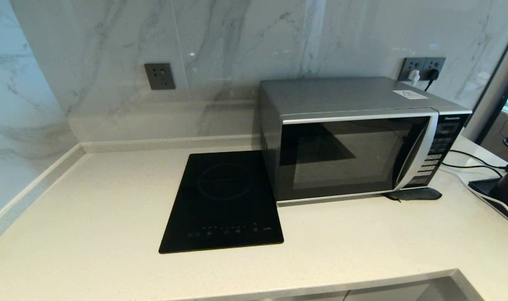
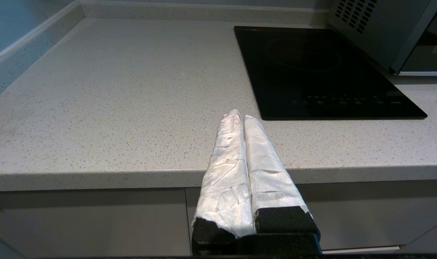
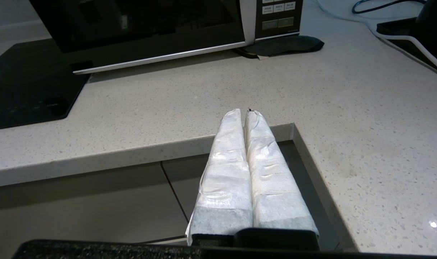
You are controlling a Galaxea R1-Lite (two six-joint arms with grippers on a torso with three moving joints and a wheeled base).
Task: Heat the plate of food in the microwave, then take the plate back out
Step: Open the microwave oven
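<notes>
1. The microwave stands at the far right of the desk, door closed. No plate of food shows in any view; whether it sits behind the dark glass cannot be told.
2. The left gripper hangs at the desk's near edge, left of the hob, its wrapped fingers clenched together on nothing.
3. The right gripper hangs at the near edge before the microwave, also clenched and empty.
4. Judgement: no step is under way; both arms look parked. The next move likely calls for reaching the door handle and swinging the door open.
5. Room: bare desk lies left of the hob and in front of the microwave. A dark pad lies under the microwave's near right corner, cables run to its right, and the desk's near edge has a notch by the right gripper.
</notes>
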